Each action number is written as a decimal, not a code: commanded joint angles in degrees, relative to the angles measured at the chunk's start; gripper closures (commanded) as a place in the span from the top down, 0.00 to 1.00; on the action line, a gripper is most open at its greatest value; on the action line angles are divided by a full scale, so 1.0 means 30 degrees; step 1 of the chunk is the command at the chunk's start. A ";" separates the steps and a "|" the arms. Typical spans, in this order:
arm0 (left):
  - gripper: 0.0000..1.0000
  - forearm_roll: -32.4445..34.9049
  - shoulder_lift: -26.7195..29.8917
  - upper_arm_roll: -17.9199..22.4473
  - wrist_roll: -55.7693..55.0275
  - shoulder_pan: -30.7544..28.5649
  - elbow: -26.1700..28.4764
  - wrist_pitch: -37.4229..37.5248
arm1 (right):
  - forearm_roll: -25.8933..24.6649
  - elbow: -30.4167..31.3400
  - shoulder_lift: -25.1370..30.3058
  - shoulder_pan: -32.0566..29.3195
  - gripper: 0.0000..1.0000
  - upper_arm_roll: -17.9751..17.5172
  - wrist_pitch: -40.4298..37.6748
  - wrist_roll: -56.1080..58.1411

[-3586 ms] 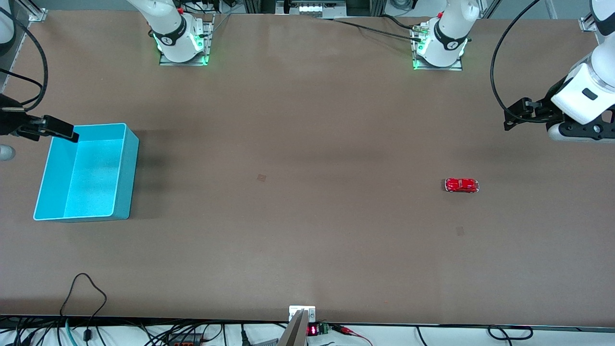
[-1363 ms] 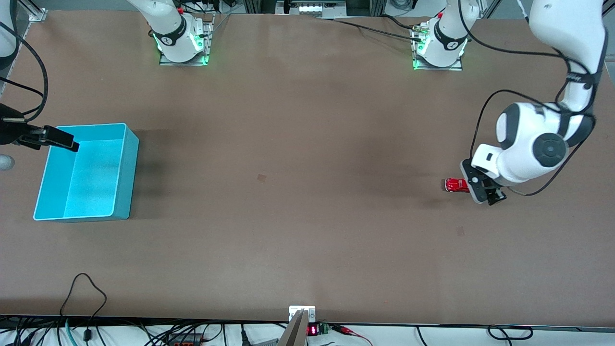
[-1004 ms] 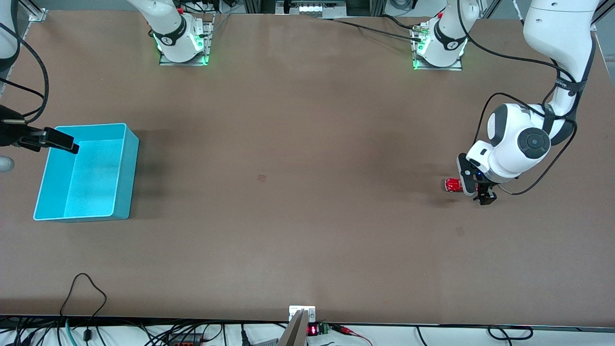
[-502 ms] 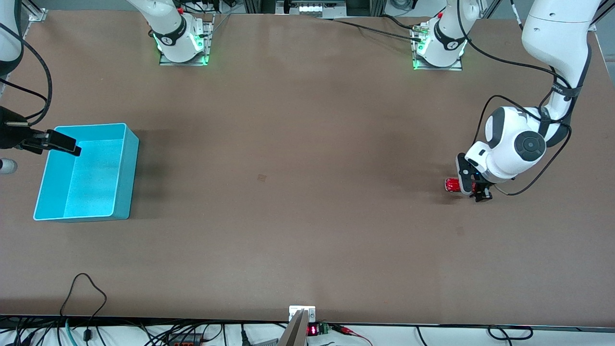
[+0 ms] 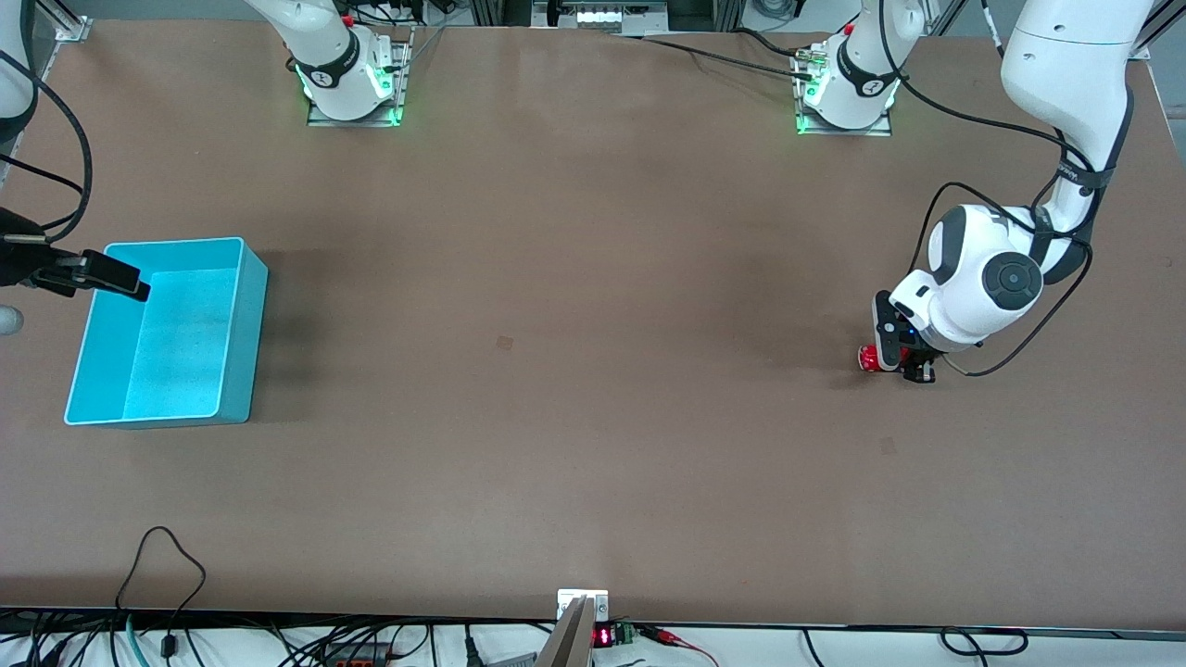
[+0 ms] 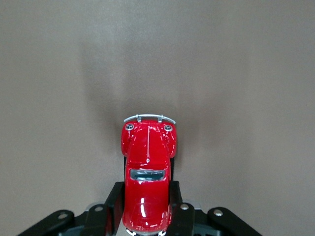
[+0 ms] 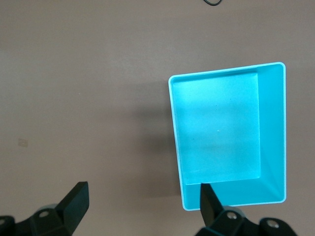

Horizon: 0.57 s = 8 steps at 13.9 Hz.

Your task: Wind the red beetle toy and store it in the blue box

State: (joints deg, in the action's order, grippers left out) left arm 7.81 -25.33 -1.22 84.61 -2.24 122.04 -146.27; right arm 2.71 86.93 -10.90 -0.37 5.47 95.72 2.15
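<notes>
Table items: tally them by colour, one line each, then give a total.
Red: 1, the red beetle toy, between the left gripper fingers.
Cyan: 1, the blue box, under the open right gripper.
Total: 2

Brown table (image 5: 593, 417), black cables (image 5: 157, 574) along its nearest edge.

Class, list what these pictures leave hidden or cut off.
- Beetle: rear cut off by the left wrist view's edge; in the front view the left gripper hides most of it.
- Right gripper: body cut off by the right wrist view's edge.
- Box: nothing hidden inside.
</notes>
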 commanded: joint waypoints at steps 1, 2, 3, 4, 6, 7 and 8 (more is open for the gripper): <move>0.23 0.0239 -0.0256 -0.0061 0.0770 -0.0192 -0.0045 -0.0168 | -0.0024 -0.0119 0.0002 -0.0054 1.00 -0.0064 0.0026 -0.0160; 0.23 0.0239 -0.0285 -0.0061 0.0770 -0.0395 -0.0045 -0.0168 | -0.0052 -0.0119 0.0002 -0.0054 1.00 -0.0064 0.0026 -0.0160; 0.24 0.0239 -0.0344 -0.0061 0.0799 -0.0658 -0.0074 -0.0110 | -0.0053 -0.0119 0.0002 -0.0083 1.00 -0.0064 0.0026 -0.0160; 0.24 0.0239 -0.0373 -0.0032 0.0829 -0.1038 -0.0074 -0.0109 | -0.0024 -0.0119 0.0002 -0.0083 1.00 -0.0064 0.0026 -0.0160; 0.24 0.0210 -0.0374 -0.0032 0.2024 -0.1857 -0.0191 -0.0109 | -0.0023 -0.0119 0.0002 -0.0083 1.00 -0.0064 0.0026 -0.0160; 0.24 0.0210 -0.0403 -0.0032 0.2494 -0.2355 -0.0424 -0.0109 | -0.0023 -0.0119 0.0002 -0.0083 1.00 -0.0064 0.0026 -0.0160; 0.24 0.0210 -0.0519 -0.0032 0.3137 -0.2824 -0.0542 -0.0109 | 0.0006 -0.0119 0.0002 -0.0112 1.00 -0.0064 0.0026 -0.0160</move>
State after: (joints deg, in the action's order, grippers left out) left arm 7.81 -25.46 -1.03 89.95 -7.62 121.81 -146.38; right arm 2.71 86.93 -10.91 -0.39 5.47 95.73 2.15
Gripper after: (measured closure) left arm 0.590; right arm 0.000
